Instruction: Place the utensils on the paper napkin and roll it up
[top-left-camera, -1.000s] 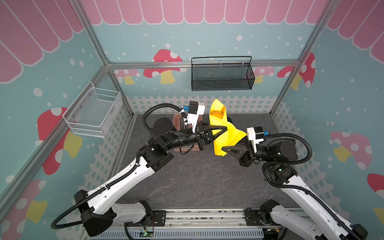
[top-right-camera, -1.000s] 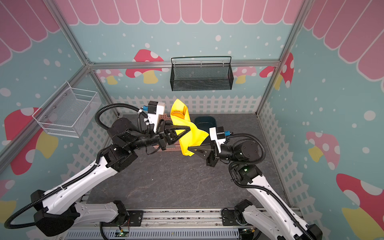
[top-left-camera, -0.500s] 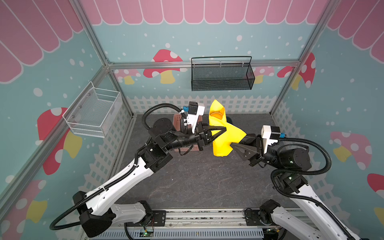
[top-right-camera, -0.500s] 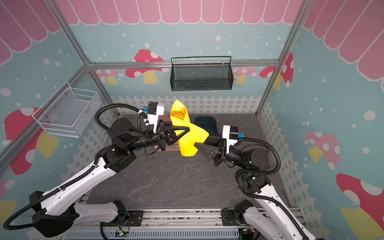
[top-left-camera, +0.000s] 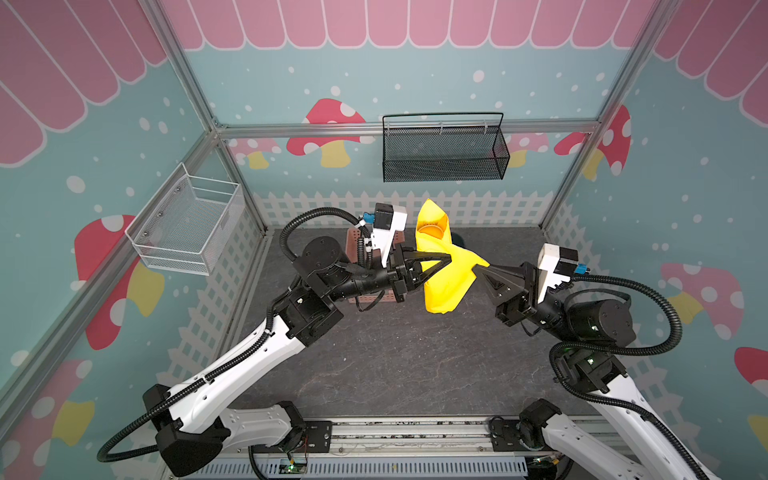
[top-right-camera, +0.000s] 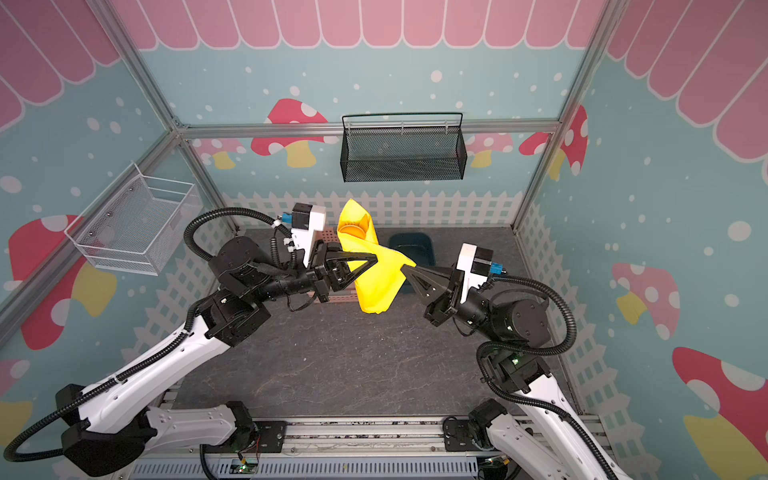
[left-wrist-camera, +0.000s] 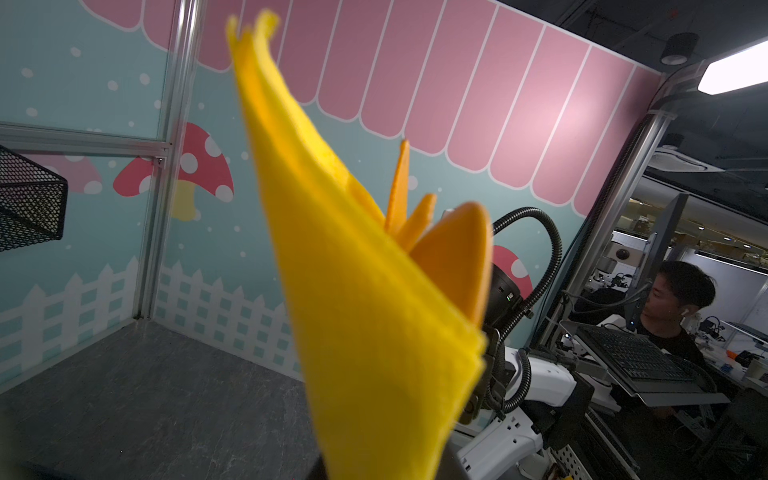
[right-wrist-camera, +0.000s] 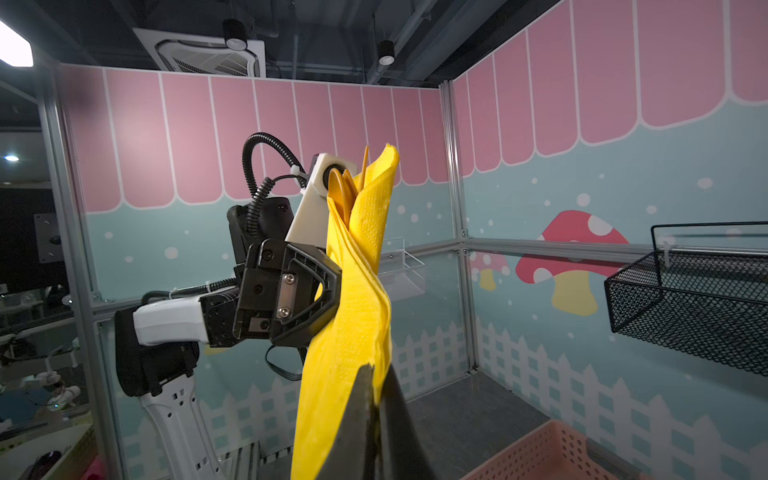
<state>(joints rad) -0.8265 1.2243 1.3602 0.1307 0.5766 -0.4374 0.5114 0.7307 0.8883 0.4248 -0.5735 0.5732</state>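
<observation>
– Napkin (top-left-camera: 444, 286), yellow: where is it sitting?
– It is hanging in the air above the table (top-left-camera: 395, 361), loosely rolled and twisted, standing roughly upright. Utensils (right-wrist-camera: 347, 195), orange, are poking out of its upper end.
– Grippers?
– Left gripper (top-left-camera: 449, 259) is clamping the roll about its middle. Right gripper (top-left-camera: 475, 270) is pinching an edge of the napkin, jaws closed on it.
– Surface?
– Dark grey, stone-patterned. Pink basket (right-wrist-camera: 536, 453) is sitting toward the back, behind the left arm; dark bin (top-right-camera: 411, 247) is sitting near the back wall.
– Room?
– Teal walls (top-left-camera: 415, 83) with mushrooms, white fence and pink scallops are enclosing it. Black basket (top-left-camera: 442, 153) is hanging on the back wall, white basket (top-left-camera: 187, 232) on the left one.
</observation>
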